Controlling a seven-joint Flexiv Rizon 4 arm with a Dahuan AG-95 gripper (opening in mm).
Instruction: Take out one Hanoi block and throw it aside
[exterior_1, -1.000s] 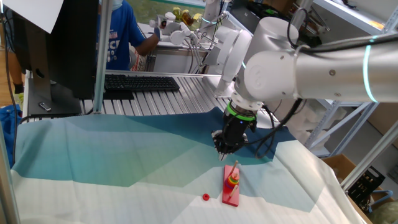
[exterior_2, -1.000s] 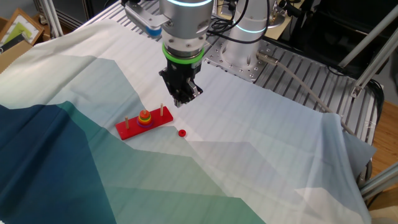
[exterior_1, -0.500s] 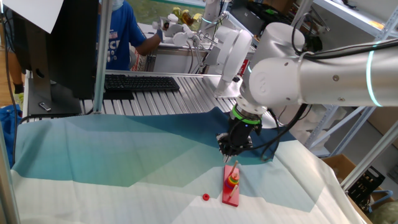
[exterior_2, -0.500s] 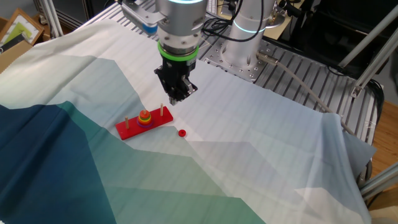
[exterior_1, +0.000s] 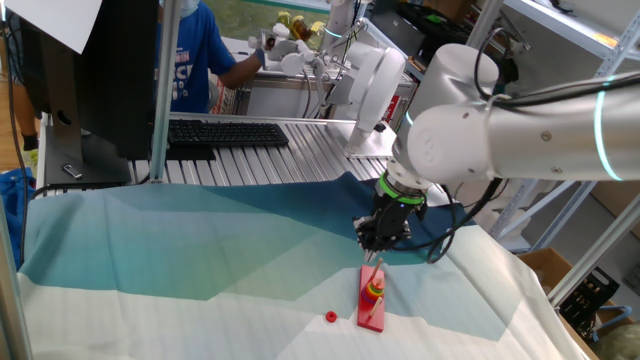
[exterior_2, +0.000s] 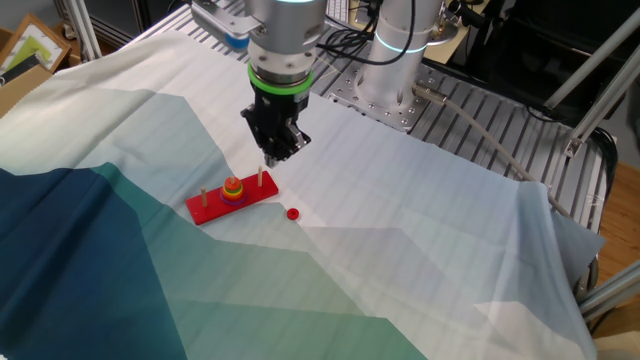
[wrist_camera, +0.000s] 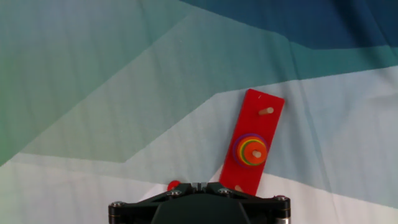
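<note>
Meanwhile, the red Hanoi base (exterior_2: 231, 201) is lying on the cloth-covered desk (exterior_2: 420, 260), its stacked rings (exterior_2: 232, 187) on the middle peg and one small red block (exterior_2: 292, 213) lying loose just beside it. Above the near peg, the gripper (exterior_2: 270, 155) is hovering, having drifted toward the tower over the last second; its fingers are closed. Approach seems under way; centring over the rings and descending comes next.

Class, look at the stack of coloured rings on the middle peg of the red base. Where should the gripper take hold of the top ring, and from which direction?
Grip the top ring by its outer rim, on opposite sides, coming straight down from above. The peg stands upright through its centre, so the ring probably only comes off by lifting upward, with the fingers straddling the peg.
</note>
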